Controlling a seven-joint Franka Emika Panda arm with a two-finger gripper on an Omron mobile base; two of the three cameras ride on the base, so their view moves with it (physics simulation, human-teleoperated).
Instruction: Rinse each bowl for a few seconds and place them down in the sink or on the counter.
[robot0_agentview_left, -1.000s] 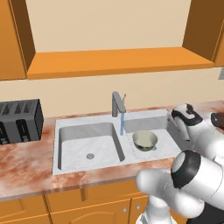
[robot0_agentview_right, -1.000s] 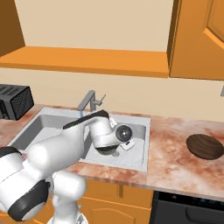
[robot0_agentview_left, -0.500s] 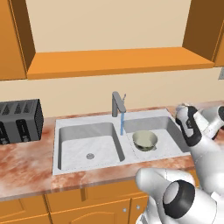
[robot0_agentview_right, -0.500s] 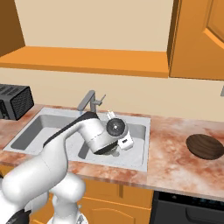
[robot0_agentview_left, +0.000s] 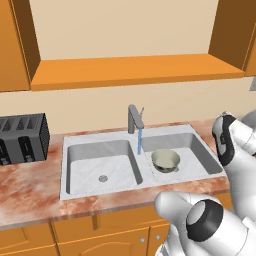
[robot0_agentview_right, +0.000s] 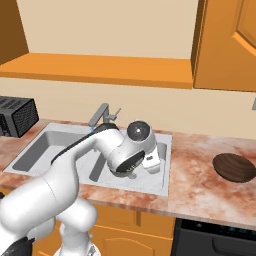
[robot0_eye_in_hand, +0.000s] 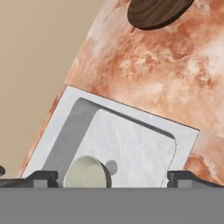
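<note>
While water runs from the faucet (robot0_agentview_left: 134, 119), the cream-green bowl (robot0_agentview_left: 165, 159) sits in the right basin of the sink (robot0_agentview_left: 197, 138). Empty, the gripper (robot0_eye_in_hand: 111, 177) hangs above with fingers spread wide. On the tabletop (robot0_agentview_right: 197, 172) rests the brown bowl (robot0_agentview_right: 234, 167).

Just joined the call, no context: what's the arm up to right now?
The tap is running onto the divider between the two basins of the sink. The pale bowl sits in the right basin, just beside the stream, with nothing gripping it. The pincer hangs above that basin with its fingers wide apart and empty, its camera looking across the counter toward the brown bowl, which lies untouched on the counter to the right of the sink. So one bowl is down in the sink and the brown one is yet to be picked up.
</note>
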